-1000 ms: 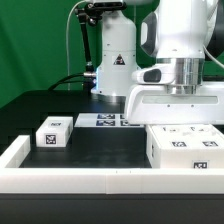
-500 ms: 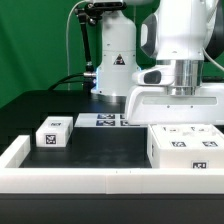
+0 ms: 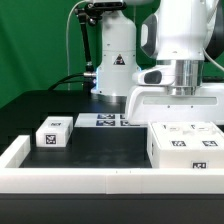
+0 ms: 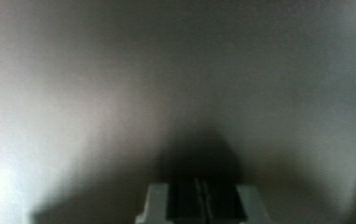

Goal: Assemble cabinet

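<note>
The cabinet (image 3: 186, 148), a large white box with black-and-white tags on top and front, stands at the exterior view's right. The gripper's white hand (image 3: 180, 100) hangs right over its far side, and the fingers are hidden behind it there. In the wrist view my gripper (image 4: 198, 205) shows its two fingers pressed together with only a thin seam between them. A blurred white surface (image 4: 175, 90) fills that view close up. One small tagged white drawer block (image 3: 53, 133) lies apart on the black mat at the exterior view's left.
The marker board (image 3: 100, 120) lies flat at the back middle of the mat. A long low white rail (image 3: 90, 180) runs along the front edge and up the left side. The robot base (image 3: 112, 60) stands behind.
</note>
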